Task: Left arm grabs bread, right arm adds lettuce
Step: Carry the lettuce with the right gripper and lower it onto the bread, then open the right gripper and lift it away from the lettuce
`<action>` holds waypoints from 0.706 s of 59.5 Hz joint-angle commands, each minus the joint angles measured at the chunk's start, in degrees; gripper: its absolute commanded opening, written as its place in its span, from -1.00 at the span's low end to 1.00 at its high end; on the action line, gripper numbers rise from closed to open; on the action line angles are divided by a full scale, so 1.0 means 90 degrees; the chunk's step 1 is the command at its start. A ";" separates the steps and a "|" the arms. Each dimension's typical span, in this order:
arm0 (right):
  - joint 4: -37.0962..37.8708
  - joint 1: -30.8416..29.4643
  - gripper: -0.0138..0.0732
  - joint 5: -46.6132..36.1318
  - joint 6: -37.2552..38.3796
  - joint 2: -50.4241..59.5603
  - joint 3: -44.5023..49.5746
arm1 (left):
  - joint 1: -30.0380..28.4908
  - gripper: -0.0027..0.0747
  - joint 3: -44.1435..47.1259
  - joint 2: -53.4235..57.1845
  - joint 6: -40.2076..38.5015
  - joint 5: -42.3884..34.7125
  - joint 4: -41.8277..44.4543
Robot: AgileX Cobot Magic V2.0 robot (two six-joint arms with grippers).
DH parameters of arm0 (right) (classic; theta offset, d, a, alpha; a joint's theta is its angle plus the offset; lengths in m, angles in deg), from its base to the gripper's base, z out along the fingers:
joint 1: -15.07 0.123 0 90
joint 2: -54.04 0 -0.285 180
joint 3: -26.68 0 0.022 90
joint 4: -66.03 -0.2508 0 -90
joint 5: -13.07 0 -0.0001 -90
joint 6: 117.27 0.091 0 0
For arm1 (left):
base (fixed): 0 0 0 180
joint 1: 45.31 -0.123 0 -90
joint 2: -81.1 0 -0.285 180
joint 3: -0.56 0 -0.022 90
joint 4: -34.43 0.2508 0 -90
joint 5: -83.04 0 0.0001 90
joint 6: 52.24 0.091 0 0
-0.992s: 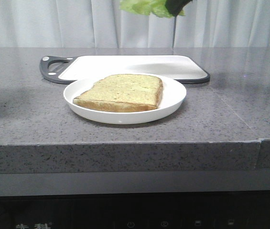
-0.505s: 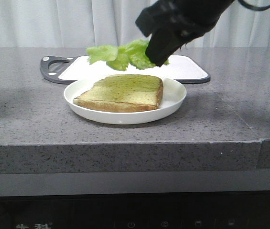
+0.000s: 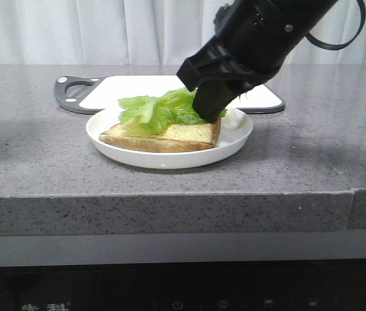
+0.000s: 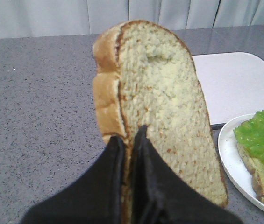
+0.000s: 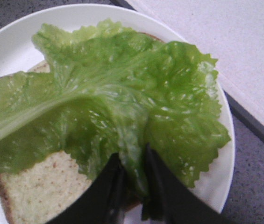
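Right end effector [image 5: 131,186] opening to let go of the lettuce [image 3: 160,109] stem end, leaf draped leftward over the plated slice [image 3: 170,135] mid-table — left end effector [image 4: 128,154] clamps the bread [image 4: 162,107] upright, well off toward the left edge.

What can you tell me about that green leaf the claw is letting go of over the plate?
The lettuce is a bright green ruffled leaf with a paler rib along it and jagged, frilly edges. It looks fresh and limp. It lies draped over the bread slice on the white plate, covering most of the slice's top and leaving one corner bare. The right claw is opening its black fingers at one end of the leaf, letting it go.
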 commanded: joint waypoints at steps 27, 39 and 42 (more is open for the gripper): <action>-0.0028 -0.0157 0.46 -0.0102 -0.0040 0.1145 -0.0156 | -0.0018 -0.99 -0.0183 0.0028 -0.0022 -0.0558 -0.0013; -0.0026 -0.0351 0.36 0.0279 -0.0035 0.1774 -0.0156 | -0.0018 -0.99 -0.0183 0.0028 -0.0022 -0.0558 -0.0013; -0.0020 -0.0396 0.19 0.0294 -0.0035 0.1885 -0.0148 | -0.0018 -0.98 -0.0183 0.0028 -0.0022 -0.0558 -0.0013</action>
